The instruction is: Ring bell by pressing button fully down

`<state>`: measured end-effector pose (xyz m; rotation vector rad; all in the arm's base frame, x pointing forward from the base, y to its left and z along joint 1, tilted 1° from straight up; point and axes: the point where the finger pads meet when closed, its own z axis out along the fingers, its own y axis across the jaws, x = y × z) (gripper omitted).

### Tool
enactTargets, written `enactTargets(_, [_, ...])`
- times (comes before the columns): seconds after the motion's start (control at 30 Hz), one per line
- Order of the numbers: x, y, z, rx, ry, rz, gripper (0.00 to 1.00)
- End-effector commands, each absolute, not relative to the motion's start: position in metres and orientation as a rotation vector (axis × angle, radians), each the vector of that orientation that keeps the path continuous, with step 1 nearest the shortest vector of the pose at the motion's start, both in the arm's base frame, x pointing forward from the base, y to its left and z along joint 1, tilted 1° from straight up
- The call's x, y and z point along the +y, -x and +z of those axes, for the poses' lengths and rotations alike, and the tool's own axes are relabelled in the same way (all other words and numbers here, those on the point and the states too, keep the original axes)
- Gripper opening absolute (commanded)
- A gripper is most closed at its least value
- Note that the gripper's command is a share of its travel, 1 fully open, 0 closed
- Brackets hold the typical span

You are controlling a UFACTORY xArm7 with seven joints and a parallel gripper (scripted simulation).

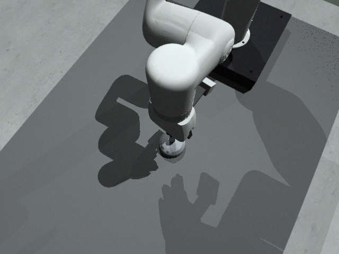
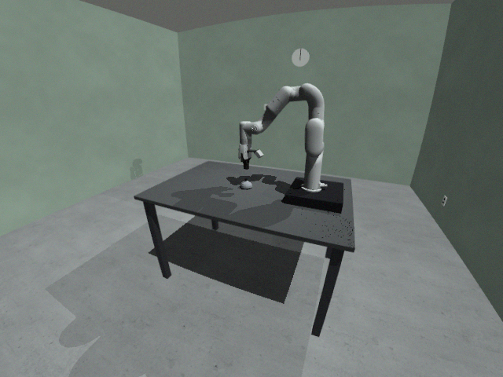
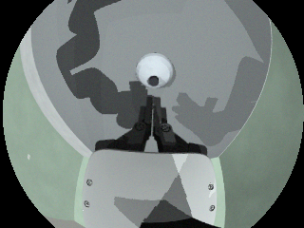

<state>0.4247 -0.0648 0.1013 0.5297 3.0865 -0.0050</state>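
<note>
Gripper hung point-down, its two dark fingers pressed flat together with nothing between them. Directly beneath the tips stood one bell, a smooth pale dome with a small dark button at its crown; in the exterior view a clear gap showed between the fingertips and the bell, so the two were apart. From the top view the wrist covered part of the bell, and whether the tips sat dead centre over the button could not be told there. Around the bell the table was a flat, matte dark grey slab crossed by hard-edged arm shadows, with open surface on every side of the tool; the nearest table edge lay well apart from it. Farther behind the gripper sat one black square base plate carrying the single glossy white arm. The table stood on dark straight legs over mottled grey floor. Beyond, green walls and one round clock.
</note>
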Motion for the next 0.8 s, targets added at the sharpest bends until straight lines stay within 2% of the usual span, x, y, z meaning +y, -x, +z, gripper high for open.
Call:
enactTargets(0.0, [-0.065, -0.426, 0.102, 3.082, -0.529, -0.005, 0.00])
enactTargets(0.77, [-0.066, -0.427, 0.077, 3.083, -0.528, -0.004, 0.00])
